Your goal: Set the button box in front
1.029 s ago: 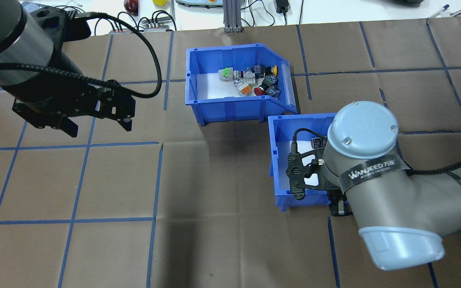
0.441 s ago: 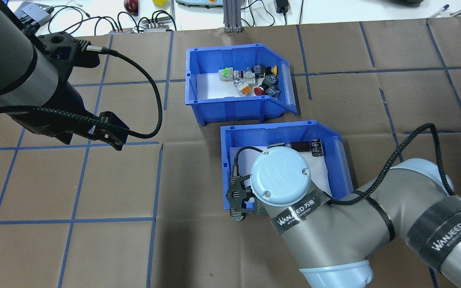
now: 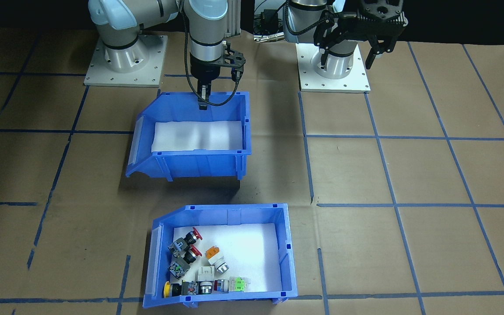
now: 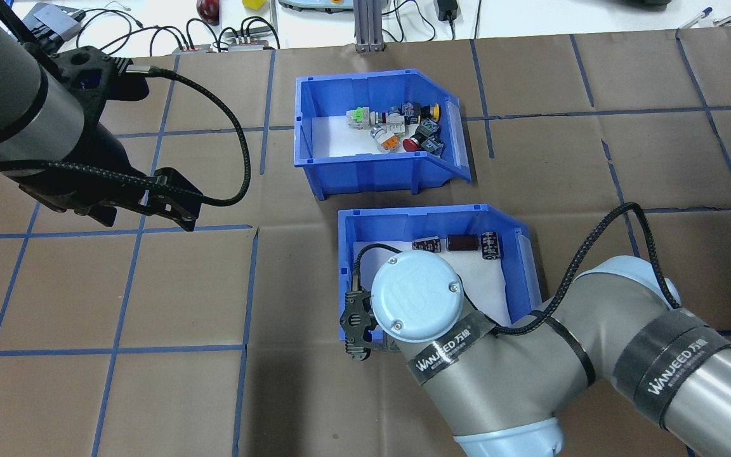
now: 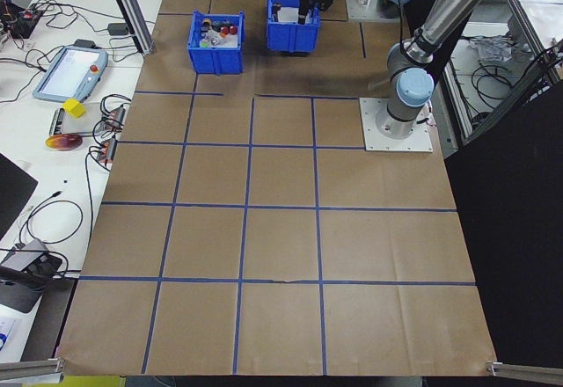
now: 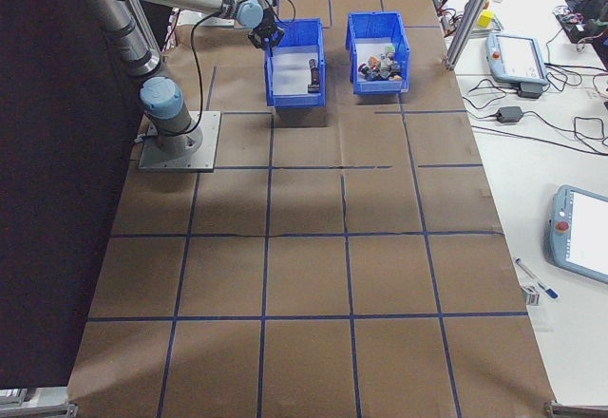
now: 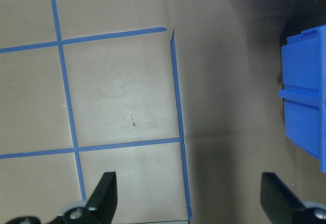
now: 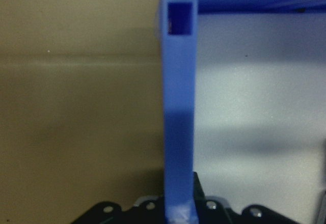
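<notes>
Two blue bins on table (image 4: 118, 285): button box (image 4: 378, 130) at 12 o'clock of capacitor bin (image 4: 435, 266). Right fingers (image 3: 202, 103) clamp capacitor bin's wall; left fingers (image 7: 188, 203) spread wide, empty.

Brown paper-covered table (image 4: 403, 406) with blue tape grid lines (image 4: 248, 285), white cable-strewn side bench (image 5: 53, 141) alongside.

From my seat I see two bins on the table (image 4: 150, 393). The button box (image 4: 378, 171) sits on the far side from the robot, its switches (image 4: 400, 127) gathered toward the robot's right end. The capacitor bin (image 4: 429, 217) lies just nearer the robot, slightly to its right, a narrow gap between them. The right gripper (image 3: 202, 98) sits on that bin's near wall, near its middle. The left gripper (image 4: 143, 212) hangs over bare table, well to the left of both bins.
</notes>
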Controlling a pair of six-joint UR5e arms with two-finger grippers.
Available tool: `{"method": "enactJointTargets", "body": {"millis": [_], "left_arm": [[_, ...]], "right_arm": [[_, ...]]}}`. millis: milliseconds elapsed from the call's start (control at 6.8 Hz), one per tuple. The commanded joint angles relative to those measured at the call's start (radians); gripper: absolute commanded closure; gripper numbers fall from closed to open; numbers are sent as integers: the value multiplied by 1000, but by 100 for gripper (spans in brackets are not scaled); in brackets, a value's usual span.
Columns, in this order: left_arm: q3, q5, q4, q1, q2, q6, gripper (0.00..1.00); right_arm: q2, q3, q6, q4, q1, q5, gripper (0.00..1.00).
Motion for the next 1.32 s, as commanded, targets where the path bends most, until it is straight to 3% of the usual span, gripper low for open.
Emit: {"method": "enactJointTargets", "body": {"millis": [0, 147, 294, 588, 882, 1176], "left_arm": [[-1, -3, 1, 2, -10, -9, 1], [-3, -2, 10, 2, -7, 0, 1], [-1, 0, 14, 2, -4, 1, 1], [-1, 0, 13, 2, 3, 5, 1], [-3, 0, 14, 2, 3, 5, 1], [-3, 4, 14, 2, 3, 6, 1]], "right_arm": [[51, 0, 22, -52, 36, 2, 85], [58, 0, 20, -52, 36, 3, 16], [44, 0, 20, -52, 35, -10, 0], [27, -20, 20, -38, 23, -14, 0], [-57, -72, 20, 102, -12, -14, 0], [-106, -120, 20, 231, -160, -9, 0]]}}
